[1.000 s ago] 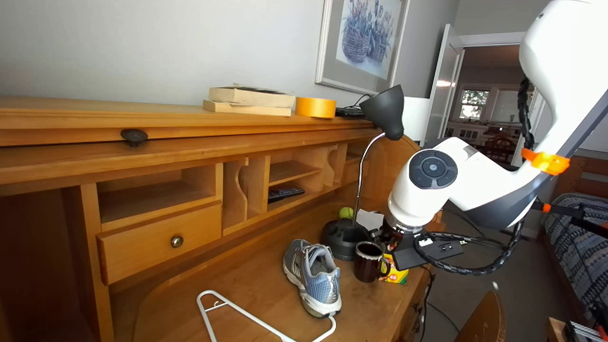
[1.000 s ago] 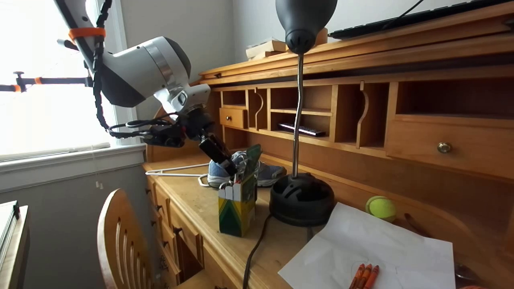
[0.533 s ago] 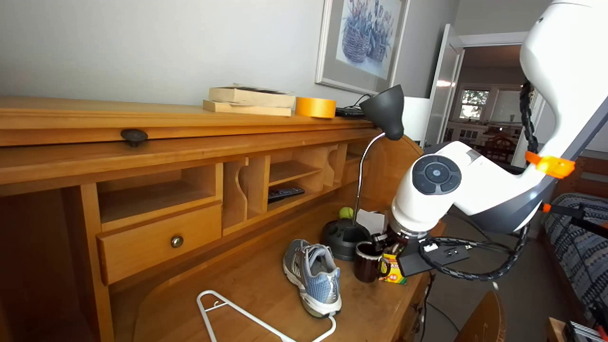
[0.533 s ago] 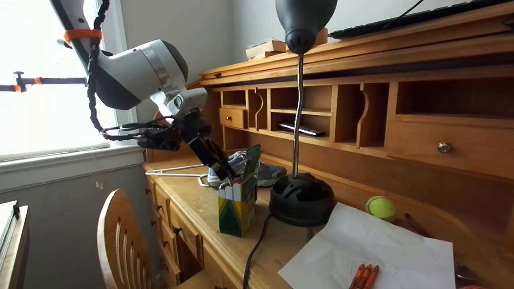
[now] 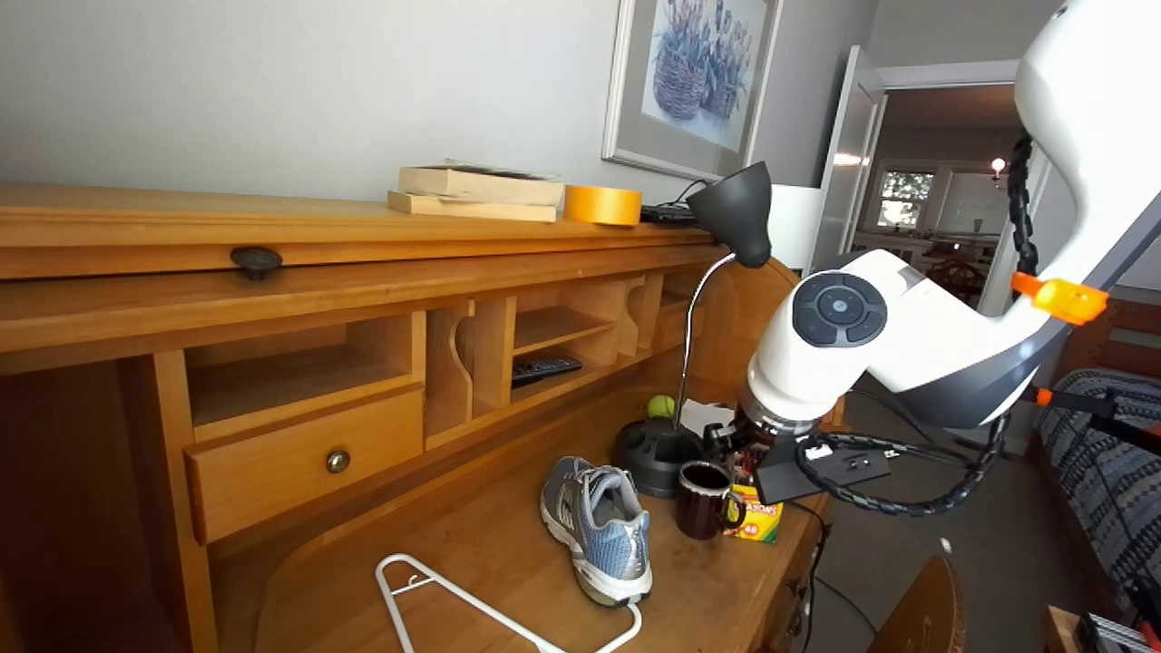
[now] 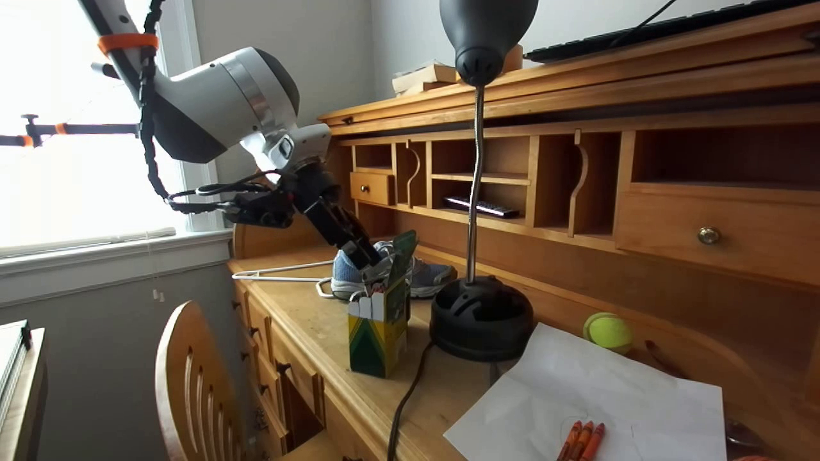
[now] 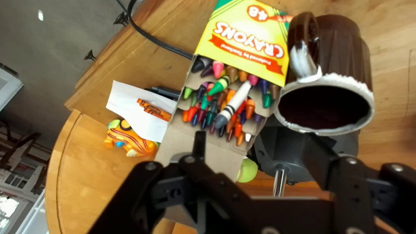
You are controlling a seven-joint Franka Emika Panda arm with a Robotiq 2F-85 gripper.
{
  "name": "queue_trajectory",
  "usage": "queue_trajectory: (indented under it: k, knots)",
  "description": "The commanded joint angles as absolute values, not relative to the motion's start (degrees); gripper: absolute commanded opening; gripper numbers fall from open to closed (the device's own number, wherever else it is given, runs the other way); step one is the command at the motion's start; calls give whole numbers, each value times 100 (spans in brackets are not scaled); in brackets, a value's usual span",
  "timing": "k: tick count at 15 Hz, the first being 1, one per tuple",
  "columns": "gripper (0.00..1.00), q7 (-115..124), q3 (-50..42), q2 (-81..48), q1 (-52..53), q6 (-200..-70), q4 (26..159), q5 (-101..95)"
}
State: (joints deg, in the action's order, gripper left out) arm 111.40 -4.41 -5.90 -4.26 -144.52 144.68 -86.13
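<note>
My gripper [image 7: 255,138] stands open in the wrist view, with nothing held between its fingers. Just ahead of it is the open crayon box [image 7: 247,42], yellow and green, packed with crayons of many colours. A grey crayon [image 7: 234,102] lies slantwise on top of the others. One finger overlaps the box's raised cardboard lid; the other is near the rim of a dark brown mug [image 7: 344,58]. In an exterior view the gripper [image 6: 371,266] is tilted down over the upright box [image 6: 378,333]. The mug [image 5: 703,503] stands beside the box in an exterior view.
A black desk lamp [image 6: 482,320] stands close by. White paper [image 6: 615,390] carries several orange crayons [image 6: 582,442], near a tennis ball [image 6: 607,333]. A grey-blue shoe [image 5: 599,535] and white hanger [image 5: 472,599] lie farther along the desk. An orange toy [image 7: 130,139] sits near the paper.
My gripper's jaws have spread apart above the crayon box. The arm dipped and drew back slightly, then rose a little. The box, mug and lamp have stayed in place.
</note>
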Motion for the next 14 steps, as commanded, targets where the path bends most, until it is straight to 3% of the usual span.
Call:
queue_trajectory:
  k: [1,6,14]
  knots:
    - [44,11108,-420,-270,-456,-14473,14651,-8404]
    - [3,10485,-464,-161,-505,-14544,14732,-7435]
    - [0,9345,-582,183,-565,-14228,14817,-5949]
